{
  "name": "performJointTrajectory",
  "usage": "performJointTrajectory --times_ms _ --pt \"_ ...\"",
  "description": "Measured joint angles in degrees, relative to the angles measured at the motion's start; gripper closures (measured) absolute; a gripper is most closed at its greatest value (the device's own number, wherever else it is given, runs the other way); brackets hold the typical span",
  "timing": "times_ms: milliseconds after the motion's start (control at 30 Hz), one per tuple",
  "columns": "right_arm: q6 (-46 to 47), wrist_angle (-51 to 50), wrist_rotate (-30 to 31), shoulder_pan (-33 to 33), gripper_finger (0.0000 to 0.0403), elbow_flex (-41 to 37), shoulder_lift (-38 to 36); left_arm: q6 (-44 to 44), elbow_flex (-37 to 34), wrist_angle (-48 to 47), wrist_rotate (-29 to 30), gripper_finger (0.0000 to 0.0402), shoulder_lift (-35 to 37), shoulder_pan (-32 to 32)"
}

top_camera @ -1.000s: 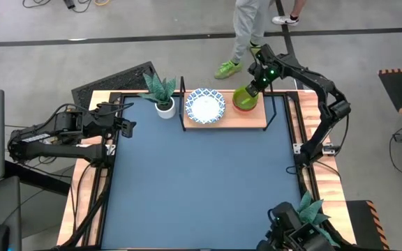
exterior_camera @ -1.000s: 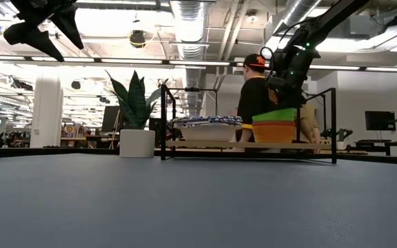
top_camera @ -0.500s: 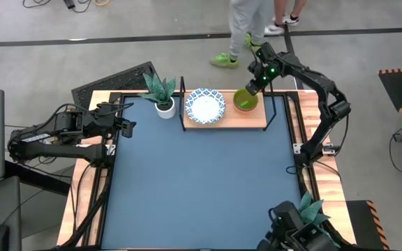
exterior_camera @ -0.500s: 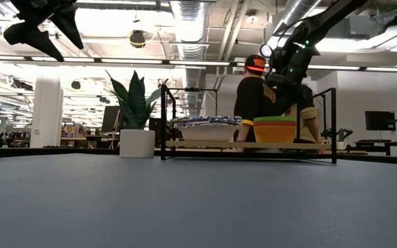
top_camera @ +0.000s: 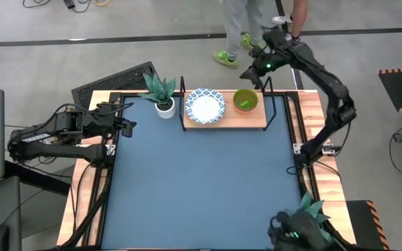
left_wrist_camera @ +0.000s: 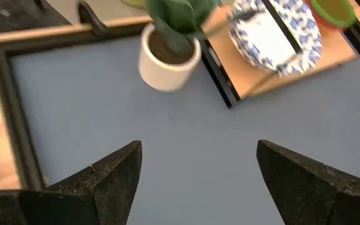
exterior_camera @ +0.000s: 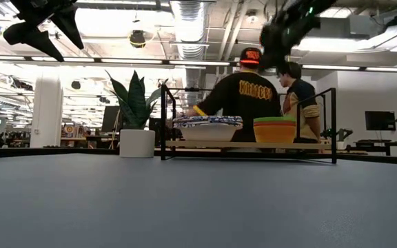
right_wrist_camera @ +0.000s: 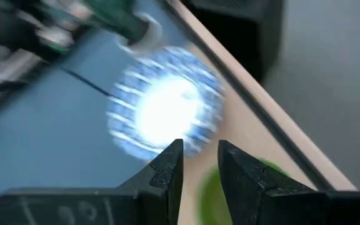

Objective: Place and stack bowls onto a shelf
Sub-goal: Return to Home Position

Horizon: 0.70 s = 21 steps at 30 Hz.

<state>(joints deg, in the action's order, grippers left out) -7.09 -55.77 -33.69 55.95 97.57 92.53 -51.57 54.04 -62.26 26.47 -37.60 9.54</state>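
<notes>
Blue counter [top_camera: 201,174]; far shelf [top_camera: 257,120] holds patterned bowls [top_camera: 205,106] left, green bowl [top_camera: 245,101] right; people [exterior_camera: 243,103] beyond. My right claw [right_wrist_camera: 200,145], barely parted, empty, has risen off green bowl; left claw [left_wrist_camera: 199,147] agape, empty, left edge.

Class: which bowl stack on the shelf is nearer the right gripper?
The stack topped by the green bowl, at the shelf's right end, close by the raised right gripper; the blue-rimmed white stack sits farther left.
</notes>
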Motion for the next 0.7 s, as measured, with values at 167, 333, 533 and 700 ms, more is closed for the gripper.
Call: performJointTrajectory --times_ms 167,333,533,700 --pt "-0.74 -0.09 -2.48 -4.51 0.028 2.78 -9.48 1.63 0.0 -0.02 -5.77 0.0101 0.0 0.0" --pt "-0.16 -5.43 -2.48 -9.4 0.028 3.1 -20.22 2.51 0.0 0.0 -8.21 0.0101 0.0 0.0" --pt "4.75 -3.52 2.3 -14.0 0.028 -1.51 -34.83 10.45 -0.04 6.97 -1.05 0.0101 0.44 -0.34" --pt "15.63 8.89 9.39 -16.83 0.028 -15.72 -49.64 22.23 -0.06 15.35 1.81 0.0101 4.61 -1.71"
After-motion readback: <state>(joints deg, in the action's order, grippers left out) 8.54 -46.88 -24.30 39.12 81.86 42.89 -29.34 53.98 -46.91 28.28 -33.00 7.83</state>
